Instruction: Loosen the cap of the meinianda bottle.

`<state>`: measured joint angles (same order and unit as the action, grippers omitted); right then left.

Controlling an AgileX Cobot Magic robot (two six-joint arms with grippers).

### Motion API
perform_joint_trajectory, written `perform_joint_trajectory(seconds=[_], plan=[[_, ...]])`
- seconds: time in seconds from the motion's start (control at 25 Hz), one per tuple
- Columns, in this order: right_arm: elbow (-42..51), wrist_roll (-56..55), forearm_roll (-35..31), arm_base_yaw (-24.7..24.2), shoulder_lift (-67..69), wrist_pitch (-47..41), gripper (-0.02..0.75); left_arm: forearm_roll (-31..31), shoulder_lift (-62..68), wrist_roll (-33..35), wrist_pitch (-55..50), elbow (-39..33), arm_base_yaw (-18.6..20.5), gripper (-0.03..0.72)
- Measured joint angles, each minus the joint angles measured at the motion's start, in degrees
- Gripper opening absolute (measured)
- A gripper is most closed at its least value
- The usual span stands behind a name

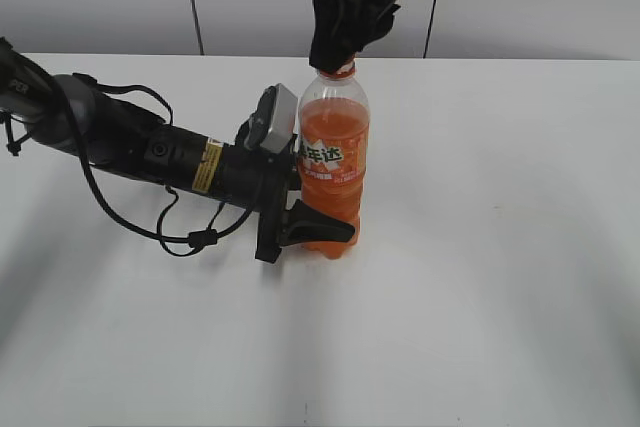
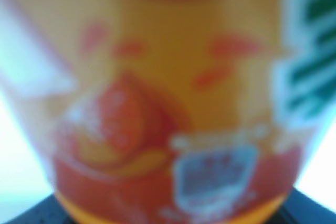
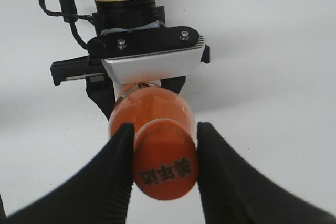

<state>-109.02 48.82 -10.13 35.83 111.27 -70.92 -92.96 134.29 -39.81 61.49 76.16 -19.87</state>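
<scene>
From the exterior view, the meinianda bottle (image 1: 333, 162) stands upright near the middle of a white table (image 1: 500, 277), wide bare surface on every side; the left gripper (image 1: 305, 212) reaches in horizontally and clamps the bottle's lower body, one black finger (image 1: 318, 224) crossing the front, while the right gripper (image 1: 340, 59) comes down from above onto the cap (image 1: 343, 72), mostly hidden here. The left wrist view shows only a blurred orange label (image 2: 173, 103) filling the picture, pressed close. The right wrist view alone shows the cap's (image 3: 167, 158) smooth round orange top with dark characters, both black fingers (image 3: 116, 153) touching its sides, closed on it
</scene>
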Motion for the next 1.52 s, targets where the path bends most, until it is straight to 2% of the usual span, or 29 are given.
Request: perform_joint_trajectory(seconds=[0.36, 1.0, 1.32, 1.52], plan=[[0.0, 6.0, -0.4, 0.0, 0.0, -0.1, 0.272, -0.1, 0.0, -0.1, 0.0, 0.1, 0.0, 0.407], [0.0, 6.4, -0.8, 0.0, -0.4, 0.0, 0.272, -0.3, 0.0, 0.0, 0.2, 0.1, 0.0, 0.407], [0.0, 3.7, 0.0, 0.0, -1.2, 0.2, 0.272, -0.5, 0.0, 0.0, 0.2, 0.1, 0.0, 0.407], [-0.9, -5.5, 0.0, 0.0, -2.2, 0.3, 0.272, -0.5, 0.0, 0.0, 0.2, 0.1, 0.0, 0.407]])
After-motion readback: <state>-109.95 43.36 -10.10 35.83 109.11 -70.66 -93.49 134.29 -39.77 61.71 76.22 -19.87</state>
